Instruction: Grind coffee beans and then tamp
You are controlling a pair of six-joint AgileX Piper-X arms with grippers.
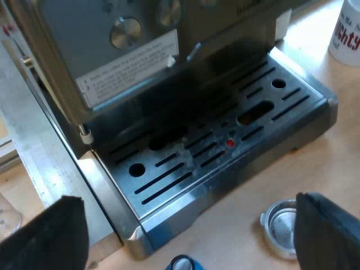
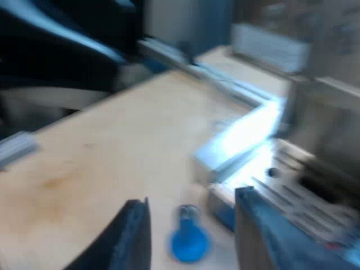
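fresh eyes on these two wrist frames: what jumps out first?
The slotted drip tray of the espresso machine, a red dot at its middle, sits ahead of my open left gripper. The metal holder lies on the wooden table by the tray's front, close to that gripper. A blue tamper stands on the table just ahead of my open right gripper.

A pale wooden tabletop (image 2: 84, 163) is spreading wide under soft, even light, with a few faint darker stains showing in its grain. An aluminium rail (image 2: 169, 53) is running along one edge, and a shorter rail piece (image 2: 17, 147) is lying at another. Beyond the long rail, dark shapes are looming, too vague to name. Bright light is glancing off a grey metal panel (image 1: 34, 140) that is standing on the tabletop.
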